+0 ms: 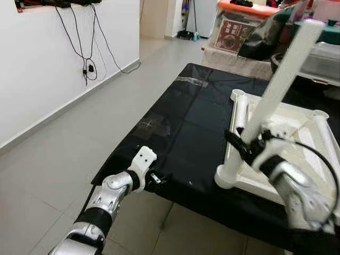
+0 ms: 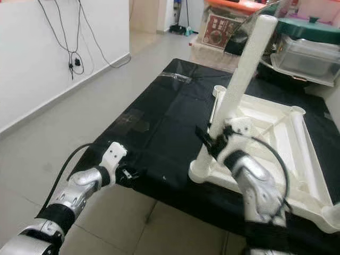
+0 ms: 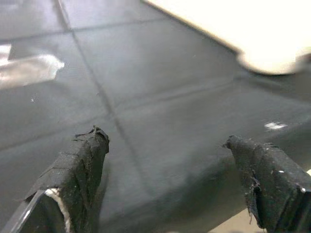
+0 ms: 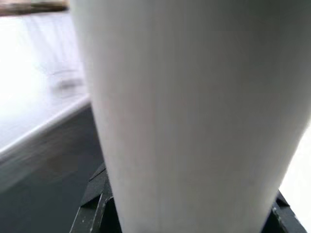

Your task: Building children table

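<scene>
Right gripper (image 2: 215, 139) fingers clamp white leg (image 2: 240, 85) low, long axis near upright over tabletop (image 2: 265, 133) corner socket, frame centre-right. Left gripper (image 1: 159, 179) fingers spread, idle at desk (image 1: 175, 127) edge, lower left.

- The black tabletop (image 1: 175, 133) is bare along its left edge and near left corner, apart from flat patches of tape; the left end effector (image 1: 159, 179) sits at the near edge there, fingers apart.
- The upturned white table (image 2: 265, 143) takes up the right half of the tabletop.
- A white leg (image 1: 276, 90) rises slanted from its near left corner socket, clamped by the right end effector (image 2: 210, 142), barring passage there.
- Boxes and bins (image 1: 239, 32) crowd beyond the far edge.
</scene>
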You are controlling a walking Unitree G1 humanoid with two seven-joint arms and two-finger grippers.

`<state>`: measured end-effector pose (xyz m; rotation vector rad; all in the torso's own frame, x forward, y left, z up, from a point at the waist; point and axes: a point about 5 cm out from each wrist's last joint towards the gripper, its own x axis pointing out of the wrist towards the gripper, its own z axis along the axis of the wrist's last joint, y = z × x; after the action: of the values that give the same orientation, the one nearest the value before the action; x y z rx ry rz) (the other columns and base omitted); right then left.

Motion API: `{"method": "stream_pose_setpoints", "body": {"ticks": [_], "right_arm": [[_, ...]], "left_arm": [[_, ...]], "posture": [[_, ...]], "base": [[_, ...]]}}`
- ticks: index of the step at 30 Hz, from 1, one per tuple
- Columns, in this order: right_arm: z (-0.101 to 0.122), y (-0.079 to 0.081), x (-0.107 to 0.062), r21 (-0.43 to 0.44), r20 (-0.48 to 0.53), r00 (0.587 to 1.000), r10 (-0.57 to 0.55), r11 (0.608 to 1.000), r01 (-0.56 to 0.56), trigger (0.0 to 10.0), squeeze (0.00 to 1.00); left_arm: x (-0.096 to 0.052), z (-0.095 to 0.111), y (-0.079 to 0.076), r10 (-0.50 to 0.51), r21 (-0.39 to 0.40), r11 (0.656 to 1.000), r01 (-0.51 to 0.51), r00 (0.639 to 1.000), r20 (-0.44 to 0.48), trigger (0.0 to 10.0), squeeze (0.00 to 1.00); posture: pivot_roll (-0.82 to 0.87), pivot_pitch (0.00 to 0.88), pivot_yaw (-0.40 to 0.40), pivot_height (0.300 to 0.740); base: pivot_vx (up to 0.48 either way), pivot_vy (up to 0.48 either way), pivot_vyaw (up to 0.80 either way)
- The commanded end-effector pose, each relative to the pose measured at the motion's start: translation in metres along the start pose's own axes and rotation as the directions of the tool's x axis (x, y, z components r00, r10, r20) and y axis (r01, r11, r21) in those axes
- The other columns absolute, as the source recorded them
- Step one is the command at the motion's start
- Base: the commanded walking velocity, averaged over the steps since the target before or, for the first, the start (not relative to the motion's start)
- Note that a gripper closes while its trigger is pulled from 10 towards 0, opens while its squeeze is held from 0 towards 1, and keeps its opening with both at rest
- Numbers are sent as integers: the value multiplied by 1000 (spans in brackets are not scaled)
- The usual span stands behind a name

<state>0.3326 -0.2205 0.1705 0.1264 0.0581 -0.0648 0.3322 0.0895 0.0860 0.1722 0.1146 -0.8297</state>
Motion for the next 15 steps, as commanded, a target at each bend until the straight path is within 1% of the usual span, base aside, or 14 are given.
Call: {"method": "stream_pose_setpoints", "body": {"ticks": [1,2,3,4,5,6,7,8,9,10,11,12,14,15], "right_arm": [[-34,-40,-9,-3,-158,942,-296,954,299,0,0],[-40,-52,-23,50,-181,856,-483,865,499,0,0],[-45,-61,-34,79,-208,784,-585,789,609,0,0],[-45,-61,-34,79,-208,784,-585,789,609,0,0],[-50,-56,-46,93,-219,778,-589,781,618,0,0],[-50,-56,-46,93,-219,778,-589,781,618,0,0],[-47,-34,-57,103,-179,842,-509,842,530,10000,0],[-42,-14,-65,108,-137,897,-421,894,436,10000,0],[-42,-14,-65,108,-137,897,-421,894,436,10000,0],[-35,5,-71,137,-85,940,-329,931,338,10000,0],[-26,15,-74,133,-27,960,-278,951,279,10000,1000],[-26,15,-74,133,-27,960,-278,951,279,10000,1000],[-17,21,-71,128,15,979,-203,971,199,10000,1000],[-10,24,-66,122,41,990,-133,984,127,10000,702]], "left_arm": [[-5,-7,3,12,-4,1000,-12,1000,-24,10000,0],[-6,-7,3,13,-4,1000,-13,1000,-26,10000,0],[-7,-8,3,13,-3,1000,-13,1000,-27,10000,0],[-7,-8,3,13,-3,1000,-13,1000,-27,10000,0],[-7,-8,4,14,-3,1000,-14,1000,-27,10000,0],[-7,-8,4,14,-3,1000,-14,1000,-27,10000,0],[-9,-8,5,17,-3,1000,-17,999,-29,10000,0],[-10,-9,6,20,-4,1000,-20,999,-31,10000,0],[-10,-9,6,20,-4,1000,-20,999,-31,10000,0],[-11,-9,7,22,-4,1000,-22,999,-33,10000,0],[-11,-10,7,22,-4,1000,-22,999,-37,10000,0],[-11,-10,7,22,-4,1000,-22,999,-37,10000,0],[-11,-10,6,17,-3,1000,-17,999,-38,10000,0],[-10,-10,5,12,-3,1000,-12,999,-38,10000,0]], "posture": [[151,0,-134,740],[151,0,-134,740],[156,0,-135,740],[156,0,-135,740],[156,0,-133,740],[156,0,-133,740],[159,0,-132,740],[151,0,-130,740],[151,0,-130,740],[148,0,-128,740],[136,0,-120,740],[136,0,-120,740],[137,0,-119,740],[138,0,-119,740]], "base": [[0,0,0],[0,0,0],[0,0,0],[0,0,0],[0,0,0],[0,0,0],[0,0,0],[0,0,0],[0,0,0],[0,0,0],[0,0,0],[0,0,0],[0,0,0],[0,0,0]]}}
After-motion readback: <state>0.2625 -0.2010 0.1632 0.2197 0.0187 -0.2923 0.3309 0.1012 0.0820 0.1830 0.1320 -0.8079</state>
